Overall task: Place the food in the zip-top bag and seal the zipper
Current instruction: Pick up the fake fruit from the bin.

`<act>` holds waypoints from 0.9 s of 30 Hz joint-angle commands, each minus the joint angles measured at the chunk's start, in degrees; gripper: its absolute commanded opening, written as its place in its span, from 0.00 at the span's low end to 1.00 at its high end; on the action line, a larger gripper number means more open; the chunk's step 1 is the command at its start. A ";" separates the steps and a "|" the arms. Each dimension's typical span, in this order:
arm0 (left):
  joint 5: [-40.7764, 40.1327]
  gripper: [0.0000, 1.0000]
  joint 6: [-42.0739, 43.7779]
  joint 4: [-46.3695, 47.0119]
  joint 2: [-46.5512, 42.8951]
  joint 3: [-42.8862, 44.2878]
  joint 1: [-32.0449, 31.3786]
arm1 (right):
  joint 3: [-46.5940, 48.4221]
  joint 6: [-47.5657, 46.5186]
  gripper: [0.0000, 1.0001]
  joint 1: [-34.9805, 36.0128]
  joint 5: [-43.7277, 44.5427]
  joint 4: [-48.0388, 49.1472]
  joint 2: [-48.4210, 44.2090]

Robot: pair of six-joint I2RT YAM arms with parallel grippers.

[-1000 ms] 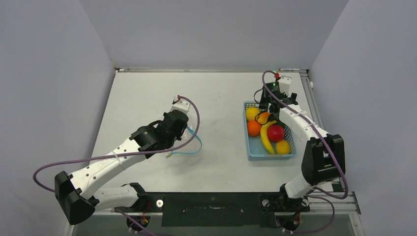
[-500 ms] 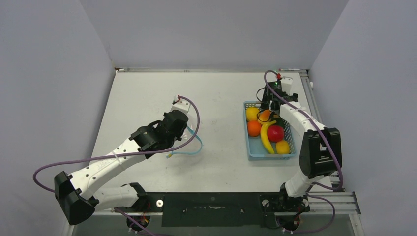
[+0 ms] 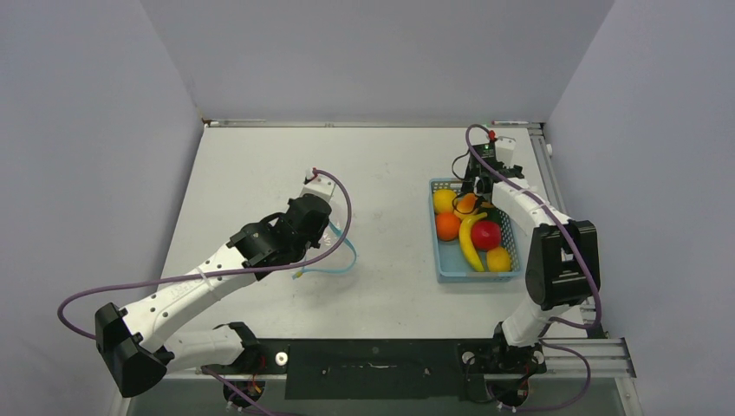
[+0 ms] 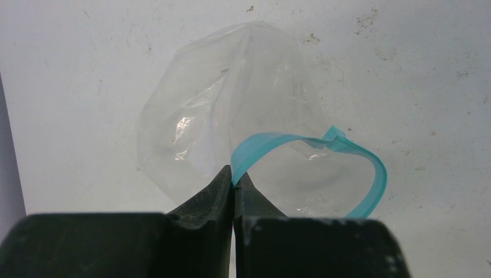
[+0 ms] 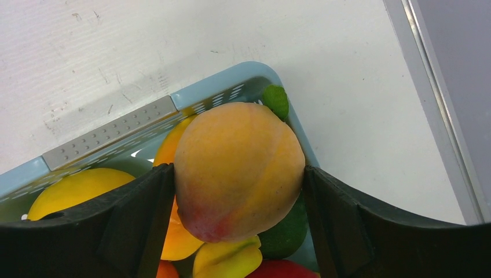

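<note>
Right wrist alone shows right claw grasping a peach; left wrist, left claw clenched on zipper.

I am working in a lab test cell. Plain grey partition walls are boxing in a scuffed white table. My left arm and right arm are standing on a black base plate, with purple cables trailing and a metal rail edging one side.
</note>
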 commanded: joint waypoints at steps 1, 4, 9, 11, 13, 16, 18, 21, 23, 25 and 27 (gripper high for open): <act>0.65 0.00 0.26 2.40 -1.64 0.39 0.35 | 1.47 0.74 0.71 -0.40 0.10 1.03 -0.63; 0.68 0.00 0.32 2.46 -1.68 0.28 0.39 | 0.89 0.71 0.58 -0.40 0.32 1.03 -1.11; 0.75 0.00 0.29 2.38 -1.40 0.30 0.38 | 0.53 1.05 0.36 -0.40 0.07 1.02 -2.57; 0.67 0.00 0.35 2.37 -1.47 0.31 0.39 | 0.76 1.15 0.31 -0.40 0.08 0.67 -3.21; 0.57 0.00 0.35 2.33 -1.55 0.28 0.38 | 0.98 1.26 0.28 -0.35 0.06 0.10 -4.11; 0.58 0.00 0.35 2.39 -1.61 0.28 0.37 | 1.14 1.30 0.27 -0.11 -0.28 -0.04 -6.18; 0.59 0.00 0.35 2.37 -1.49 0.30 0.39 | 1.01 1.33 0.27 0.09 -0.44 -0.09 -7.62; 0.61 0.00 0.35 2.37 -1.40 0.28 0.34 | 1.07 1.14 0.26 0.63 -1.09 -0.19 -9.45; 0.50 0.00 0.35 2.36 -1.40 0.29 0.33 | 1.30 1.04 0.27 1.25 -1.39 -0.48 -10.50; 0.27 0.00 0.36 2.26 -1.45 0.21 0.35 | 1.71 0.90 0.27 2.17 -1.58 -0.91 -11.50; 0.03 0.00 0.35 2.35 -1.33 0.14 0.38 | 2.01 0.72 0.27 3.28 -1.90 -1.34 -12.63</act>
